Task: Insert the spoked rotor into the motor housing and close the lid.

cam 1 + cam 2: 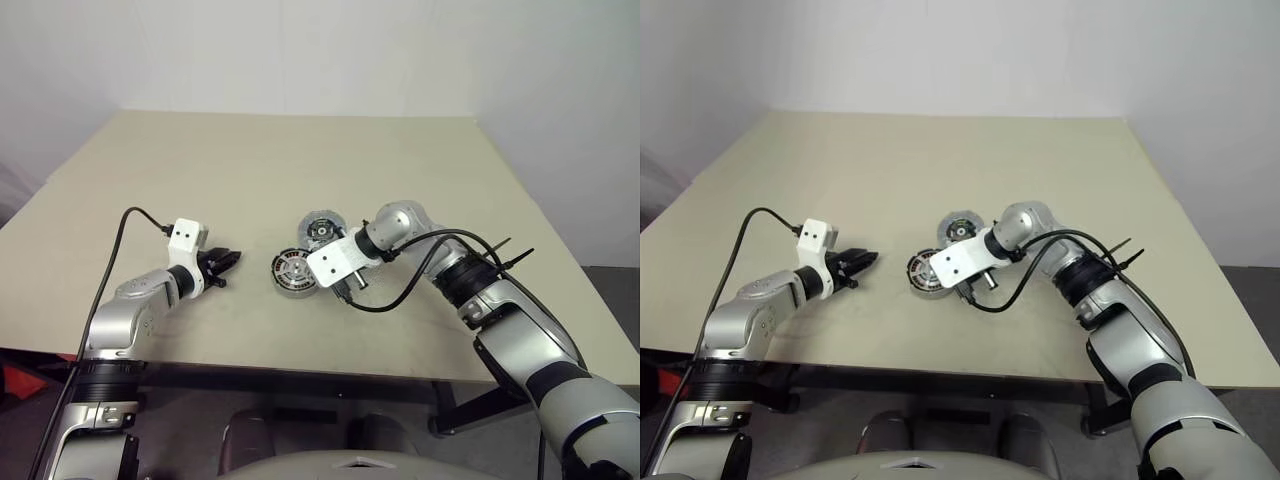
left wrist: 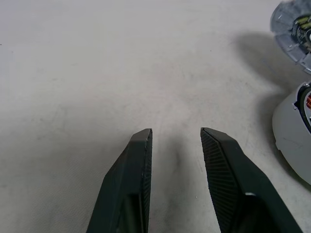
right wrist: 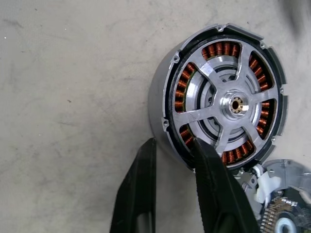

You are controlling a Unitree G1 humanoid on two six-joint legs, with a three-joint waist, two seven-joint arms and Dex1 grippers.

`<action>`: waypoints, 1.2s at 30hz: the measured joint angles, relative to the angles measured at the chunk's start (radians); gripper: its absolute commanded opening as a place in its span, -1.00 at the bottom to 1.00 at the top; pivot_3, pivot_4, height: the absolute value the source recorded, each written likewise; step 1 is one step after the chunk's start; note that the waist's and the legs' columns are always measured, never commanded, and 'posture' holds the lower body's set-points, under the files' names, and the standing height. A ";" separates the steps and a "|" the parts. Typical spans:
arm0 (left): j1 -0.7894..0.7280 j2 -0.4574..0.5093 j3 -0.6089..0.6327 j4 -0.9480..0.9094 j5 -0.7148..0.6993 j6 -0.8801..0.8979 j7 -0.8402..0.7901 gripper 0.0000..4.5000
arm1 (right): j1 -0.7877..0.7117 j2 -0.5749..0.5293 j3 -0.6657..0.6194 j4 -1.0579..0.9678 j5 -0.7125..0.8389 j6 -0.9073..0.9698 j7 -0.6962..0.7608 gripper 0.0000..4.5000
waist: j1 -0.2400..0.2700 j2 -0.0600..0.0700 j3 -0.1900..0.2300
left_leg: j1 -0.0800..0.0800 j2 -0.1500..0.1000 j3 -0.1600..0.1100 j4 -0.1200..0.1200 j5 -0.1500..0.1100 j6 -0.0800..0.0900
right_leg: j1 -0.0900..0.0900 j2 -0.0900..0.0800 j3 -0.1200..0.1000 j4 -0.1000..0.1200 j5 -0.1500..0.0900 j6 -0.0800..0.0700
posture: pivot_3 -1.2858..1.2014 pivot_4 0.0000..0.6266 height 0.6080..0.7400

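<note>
Right gripper (image 3: 170, 145) is closing on the motor housing (image 3: 163, 104) wall, spoked rotor (image 3: 228, 104) seated inside. Left gripper (image 2: 176, 138) partly open, empty. Lid (image 1: 322, 228) just beside.

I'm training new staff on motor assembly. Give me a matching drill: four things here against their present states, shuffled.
Things:
1. rotor
2. lid
3. left claw
4. right claw

States:
A. lies on the table beside the housing
B. open, empty
C. sits inside the housing
D. closing on the housing's rim

Pairs: 1-C, 2-A, 3-B, 4-D
</note>
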 measured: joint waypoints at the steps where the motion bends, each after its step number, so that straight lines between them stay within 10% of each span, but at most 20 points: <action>1: 0.000 0.000 0.000 0.000 0.000 0.000 0.000 -0.25 | 0.000 0.001 0.000 0.000 0.000 0.003 0.000 -0.43 | 0.000 0.000 0.000 | 0.000 0.000 0.000 0.000 0.000 0.000 | 0.000 0.000 0.000 0.000 0.000 0.000 | 0.03 -1.00 1.00; 4: 0.000 0.000 0.000 0.000 0.000 0.000 0.000 -0.25 | 0.000 0.004 0.000 0.000 0.000 0.013 -0.001 -0.43 | 0.000 0.000 0.000 | 0.000 0.000 0.000 0.000 0.000 0.000 | 0.000 0.000 0.000 0.000 0.000 0.000 | 0.03 -1.00 1.00; 9: 0.000 -0.001 0.000 0.000 0.000 0.000 0.000 -0.25 | -0.005 0.012 -0.004 -0.004 0.008 0.027 0.008 -0.97 | -0.001 0.000 0.000 | 0.001 0.000 0.000 0.000 0.000 0.000 | 0.000 0.000 0.000 0.000 0.000 0.000 | 0.03 -1.00 1.00; 19: -0.001 -0.004 0.001 0.011 0.000 -0.003 0.007 -0.25 | -0.003 0.022 -0.006 -0.039 0.019 0.161 0.012 -0.99 | 0.000 0.000 0.000 | 0.000 0.000 0.000 0.000 0.000 0.000 | 0.000 0.000 0.000 0.000 0.000 0.000 | 0.03 -1.00 1.00; 30: -0.001 -0.014 0.002 0.012 0.000 -0.011 0.014 -0.25 | -0.074 0.180 -0.079 -0.164 0.101 1.036 -0.015 -0.99 | 0.000 0.001 0.000 | 0.000 0.001 0.000 -0.002 0.001 -0.001 | -0.002 0.001 0.000 -0.001 0.000 0.000 | 0.03 -1.00 1.00; 36: 0.002 -0.012 0.008 0.012 0.000 -0.011 0.014 -0.25 | -0.090 0.188 -0.076 -0.209 0.154 1.198 -0.047 -0.99 | 0.005 0.001 0.001 | 0.000 0.000 0.000 -0.002 0.001 -0.002 | -0.002 0.000 0.000 -0.002 0.000 0.000 | 0.03 -1.00 1.00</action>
